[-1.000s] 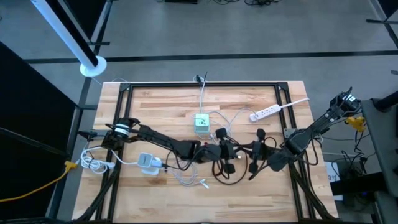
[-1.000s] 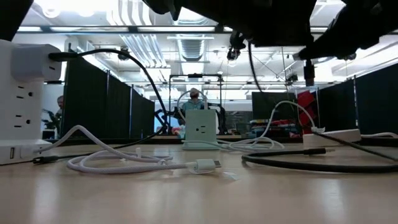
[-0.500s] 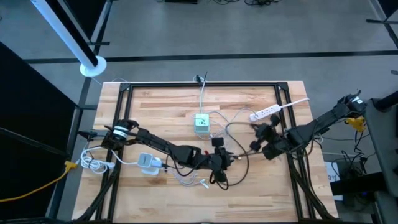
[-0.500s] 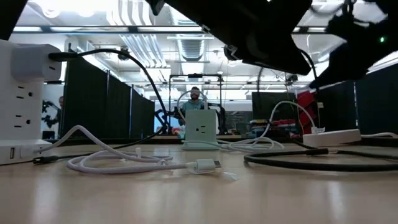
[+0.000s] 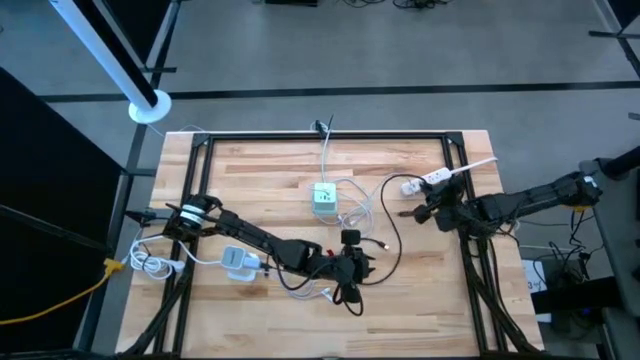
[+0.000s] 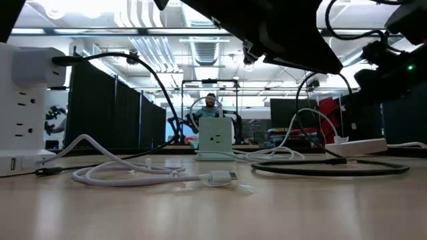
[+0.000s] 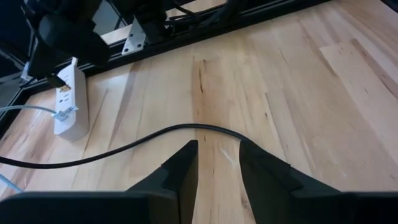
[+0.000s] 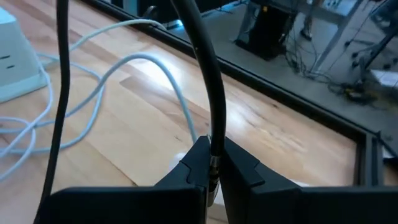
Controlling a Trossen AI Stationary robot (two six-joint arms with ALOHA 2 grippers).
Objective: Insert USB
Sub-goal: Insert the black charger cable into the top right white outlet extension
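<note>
**Hand-over complete: the black cable now rides with the right arm alone.**
We see the right gripper (image 5: 428, 212), clamped on the black cable (image 8: 205, 81) by its plug end, carried from mid-table to just beside the white power strip (image 5: 428, 181); the left gripper (image 7: 214, 165), fingers now parted and empty, has dropped back toward the table's near edge. We judge insertion comes next.

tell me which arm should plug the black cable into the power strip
Right: its gripper is shut on the black cable, right beside the power strip. The left gripper is open, empty, mid-table.
</note>
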